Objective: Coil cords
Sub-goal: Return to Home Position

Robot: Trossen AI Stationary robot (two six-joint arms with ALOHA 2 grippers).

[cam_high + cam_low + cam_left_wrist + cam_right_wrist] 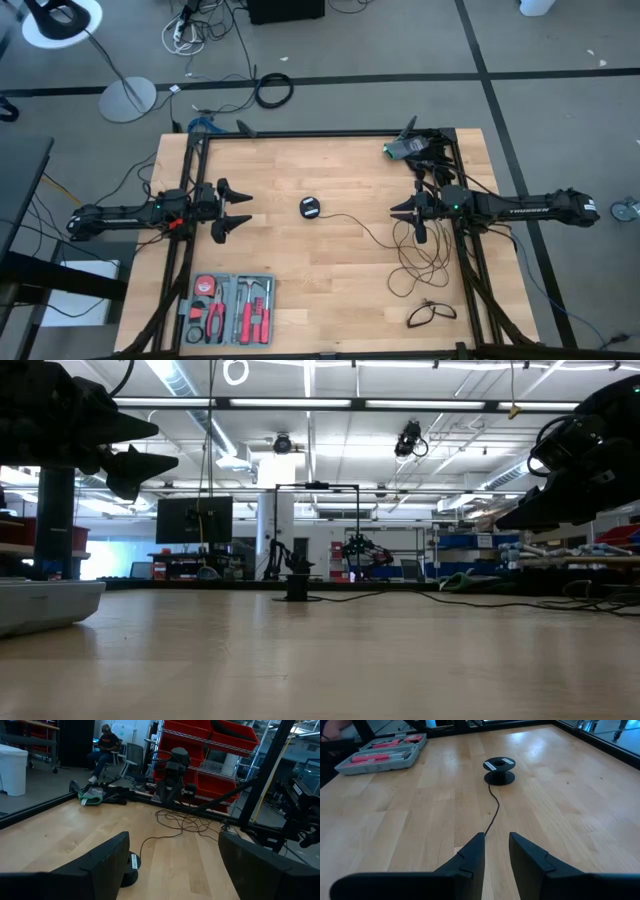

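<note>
The long thin black cord [365,230] lies slack on the wooden table. Its round black spool [310,208] with two white labels rests flat at mid-table; it also shows in the right wrist view [499,767] and the left wrist view [131,865]. The cord's other part lies in loose loops [420,265] near the right edge. A pair of black glasses [430,313] lies at the near right. My left gripper [238,210] is open and hovers left of the spool. My right gripper [400,210] hovers above the cord, its fingers [475,850] a narrow gap apart and empty.
A grey case of red-handled tools [228,308] lies at the near left. A green and black bundle [405,148] sits at the far right corner. A thick black cable ring [273,90] and a white wire bundle [185,35] lie on the floor beyond the table.
</note>
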